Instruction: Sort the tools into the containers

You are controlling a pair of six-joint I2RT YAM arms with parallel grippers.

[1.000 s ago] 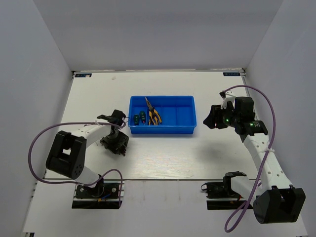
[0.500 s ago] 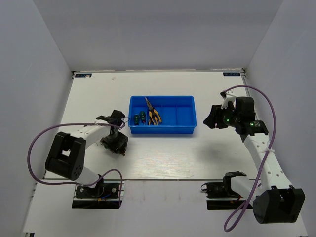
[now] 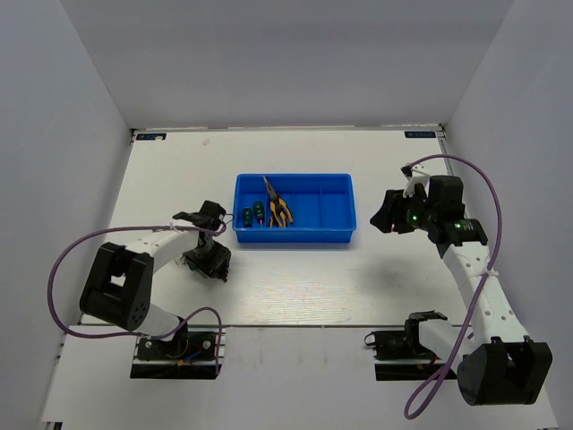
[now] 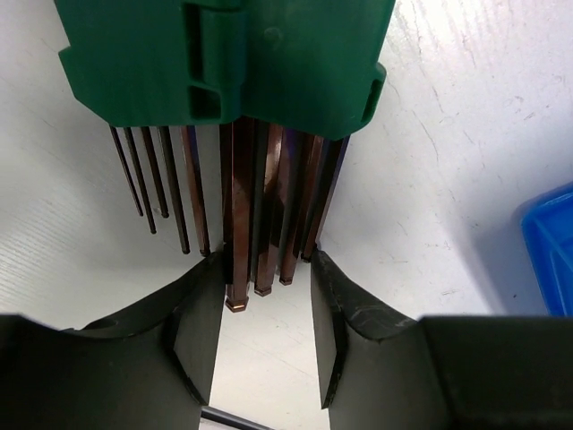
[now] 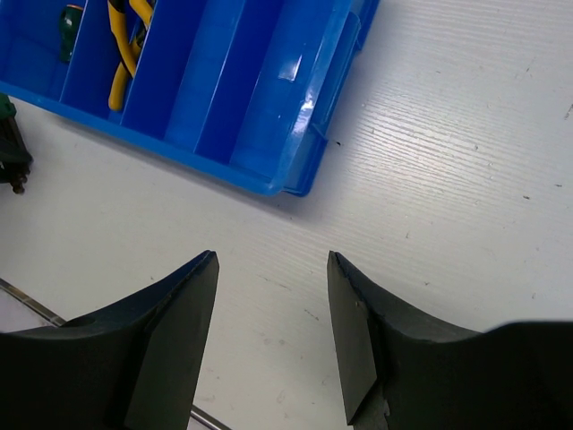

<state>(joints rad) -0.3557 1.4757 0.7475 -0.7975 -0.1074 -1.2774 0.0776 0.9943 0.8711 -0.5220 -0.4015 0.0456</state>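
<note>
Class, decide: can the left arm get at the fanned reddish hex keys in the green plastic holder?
Probably yes: the left gripper straddles the thicker of the fanned reddish hex keys; nothing blocks it.

Top cam looks down from the near edge; both close-up wrist cams share the blue tray on the tabletop.

text: none legible | far-edge stickers: perhaps printed, too small to read
</note>
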